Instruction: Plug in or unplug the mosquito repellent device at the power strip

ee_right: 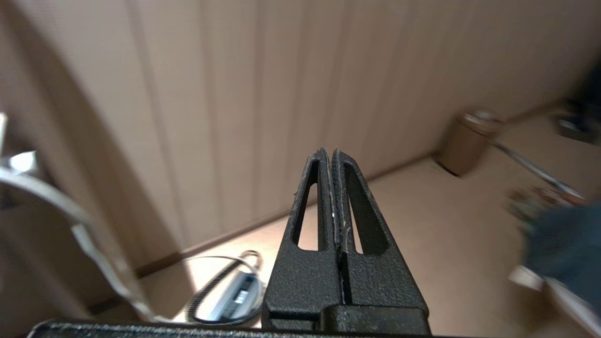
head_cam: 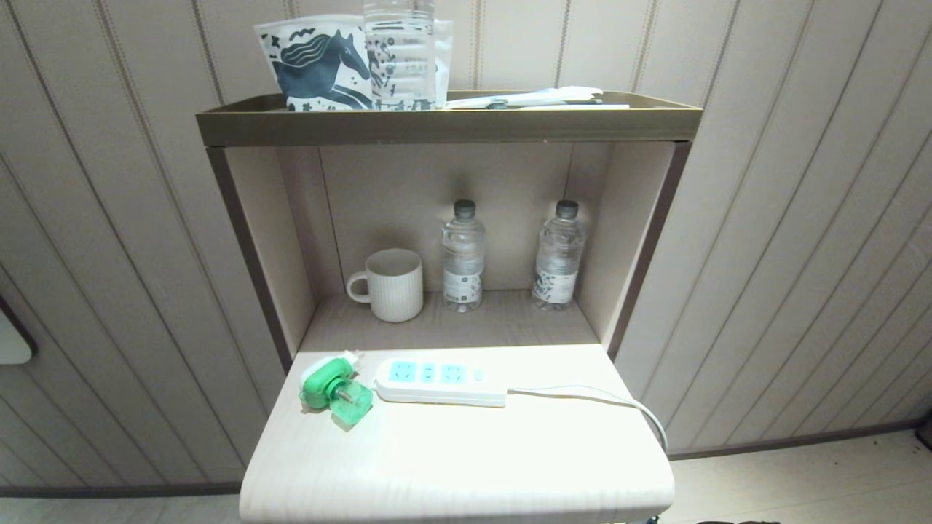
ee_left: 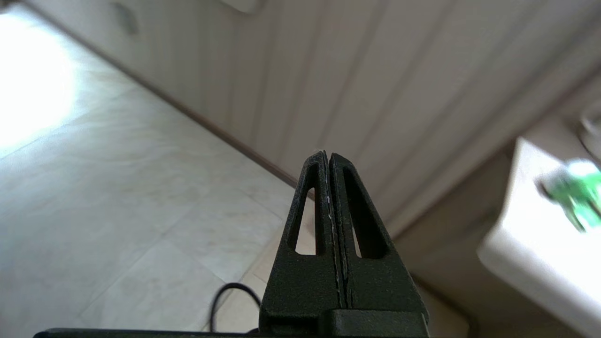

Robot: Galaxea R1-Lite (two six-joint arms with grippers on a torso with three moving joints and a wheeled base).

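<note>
Green and white, the mosquito repellent device (head_cam: 336,388) lies on its side on the pale wood-grain shelf (head_cam: 466,466), its translucent bottle end pointing toward the front edge and its white plug end toward the back. Just beside it, to the robot's right, the power strip (head_cam: 440,380) lies flat with its three light-blue socket faces up; the device is not plugged into it, and a narrow gap shows between the two. The strip's white cord (head_cam: 597,400) trails off over the right edge of the shelf.

Deeper in the cabinet recess stand a ribbed white mug (head_cam: 393,284) and two clear water bottles (head_cam: 463,256), upright and apart. On the top tray sit a pouch with a horse drawing (head_cam: 320,65) and another clear bottle.

Neither arm appears in the head view. The left gripper (ee_left: 327,155) hangs over the tiled floor beside the shelf's corner, its black fingers pressed together with nothing between them. The right gripper (ee_right: 328,152) is off to the other side near the panelled wall, likewise pressed together and empty.
</note>
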